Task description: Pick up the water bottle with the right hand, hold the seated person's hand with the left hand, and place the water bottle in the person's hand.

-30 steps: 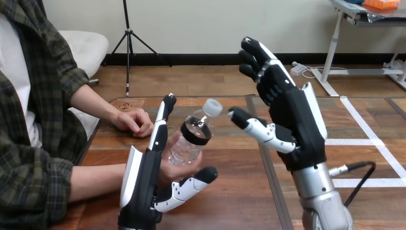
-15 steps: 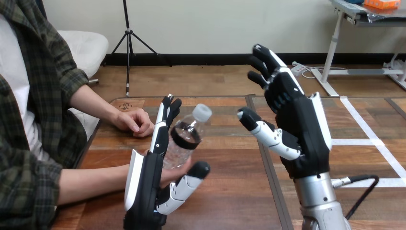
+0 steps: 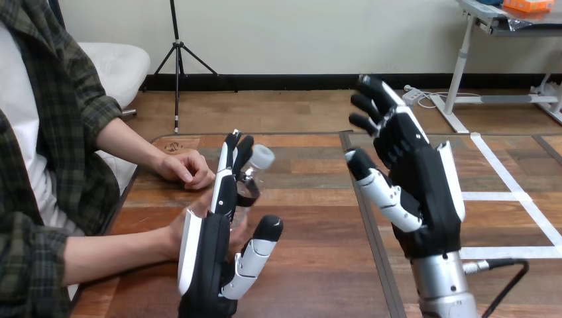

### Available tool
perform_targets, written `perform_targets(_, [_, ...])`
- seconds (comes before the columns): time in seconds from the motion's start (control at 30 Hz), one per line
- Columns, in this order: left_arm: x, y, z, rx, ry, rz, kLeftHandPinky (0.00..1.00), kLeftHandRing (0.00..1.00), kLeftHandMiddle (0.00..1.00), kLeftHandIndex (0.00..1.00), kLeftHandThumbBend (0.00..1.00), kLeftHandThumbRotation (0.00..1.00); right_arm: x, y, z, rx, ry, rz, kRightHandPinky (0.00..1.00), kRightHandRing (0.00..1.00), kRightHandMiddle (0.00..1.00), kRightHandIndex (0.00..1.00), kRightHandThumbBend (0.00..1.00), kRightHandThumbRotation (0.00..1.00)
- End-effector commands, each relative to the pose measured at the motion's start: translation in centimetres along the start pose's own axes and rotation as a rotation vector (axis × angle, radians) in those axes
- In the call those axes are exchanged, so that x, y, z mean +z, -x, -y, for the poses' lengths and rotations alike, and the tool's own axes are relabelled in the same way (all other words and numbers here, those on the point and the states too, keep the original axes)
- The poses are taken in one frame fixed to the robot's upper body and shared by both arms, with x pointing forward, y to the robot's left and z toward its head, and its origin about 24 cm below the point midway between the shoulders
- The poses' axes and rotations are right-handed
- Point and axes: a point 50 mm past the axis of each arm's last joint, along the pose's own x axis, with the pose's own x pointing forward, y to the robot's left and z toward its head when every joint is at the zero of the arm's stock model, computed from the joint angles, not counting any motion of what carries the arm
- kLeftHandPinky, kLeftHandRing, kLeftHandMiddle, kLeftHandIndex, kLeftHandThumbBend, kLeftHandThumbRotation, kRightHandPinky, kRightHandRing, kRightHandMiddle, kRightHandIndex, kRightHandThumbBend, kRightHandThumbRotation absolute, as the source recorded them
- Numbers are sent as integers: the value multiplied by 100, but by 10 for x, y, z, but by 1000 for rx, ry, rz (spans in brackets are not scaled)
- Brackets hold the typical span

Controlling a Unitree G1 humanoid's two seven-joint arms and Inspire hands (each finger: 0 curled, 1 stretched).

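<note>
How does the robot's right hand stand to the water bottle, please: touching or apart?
Apart. The head view shows a plain stretch of table between the open right hand and the water bottle.

The head camera looks forward and down, close over the table (image 3: 318, 265).

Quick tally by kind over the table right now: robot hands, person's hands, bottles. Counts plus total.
Robot hands: 2 (left hand, right hand, both open)
Person's hands: 2 (person's upper hand resting on the wooden table; person's lower hand behind the left hand)
Clear plastic water bottle with a white cap: 1
Total: 5
</note>
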Motion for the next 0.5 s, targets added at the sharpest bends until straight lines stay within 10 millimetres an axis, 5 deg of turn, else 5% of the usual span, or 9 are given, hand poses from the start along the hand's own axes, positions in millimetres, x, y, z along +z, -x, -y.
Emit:
perform_targets(0.0, [5, -5, 2, 23, 13, 47, 98, 92, 94, 100, 61, 99, 7, -7, -4, -13, -10, 55, 78, 88, 89, 83, 55, 51])
perform_targets(0.47, [8, -3, 5, 37, 42, 54, 98, 93, 94, 100, 49, 100, 0, 5, -8, -35, -87, -8, 76, 85, 87, 80, 58, 47])
